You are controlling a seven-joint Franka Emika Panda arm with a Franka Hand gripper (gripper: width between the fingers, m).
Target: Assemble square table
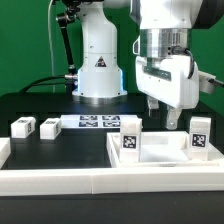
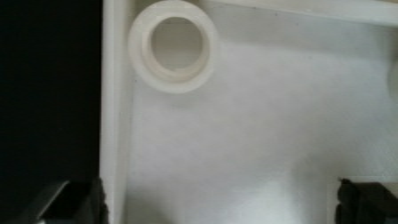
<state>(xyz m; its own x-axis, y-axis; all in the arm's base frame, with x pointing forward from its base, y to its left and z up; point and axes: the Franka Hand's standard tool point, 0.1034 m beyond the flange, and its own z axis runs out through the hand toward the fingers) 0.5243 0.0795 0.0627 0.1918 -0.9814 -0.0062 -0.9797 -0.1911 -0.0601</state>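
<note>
1. Above the tabletop, at the exterior view's right, the gripper hangs wide open and holds nothing.
2. Going down off-centre, one finger could strike the tabletop's edge and push it askew.

Bright, even light comes down from overhead, and the white tabletop is nearly washed out, its rim barely showing. The black table swallows detail, and the shadow under the loose leg is short and soft. A bluish sheen sits on the arm's base. Both pictures are coarse. The wrist view is blurrier: flat grey plastic, the round hole fuzzy-edged, the fingertips just dark smudges
</note>
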